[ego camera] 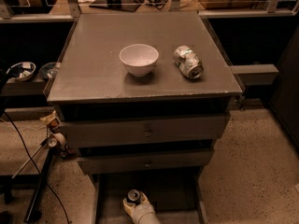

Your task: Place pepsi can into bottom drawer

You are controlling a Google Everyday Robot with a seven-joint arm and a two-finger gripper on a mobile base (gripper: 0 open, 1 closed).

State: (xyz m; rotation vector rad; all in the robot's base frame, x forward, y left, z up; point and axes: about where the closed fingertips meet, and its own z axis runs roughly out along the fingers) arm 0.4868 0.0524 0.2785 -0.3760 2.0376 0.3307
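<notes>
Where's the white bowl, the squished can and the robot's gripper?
white bowl [138,58]: camera view, on the cabinet top.
dented silver-and-green can [188,62]: camera view, on its side.
gripper [135,200]: camera view, midway at its tip, closed around the pepsi can [134,195], down at the open bottom drawer [174,195].

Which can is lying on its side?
The dented silver-and-green can on the cabinet top, right of the white bowl. The pepsi can stands upright, silver top up, at the gripper in the bottom drawer.
</notes>
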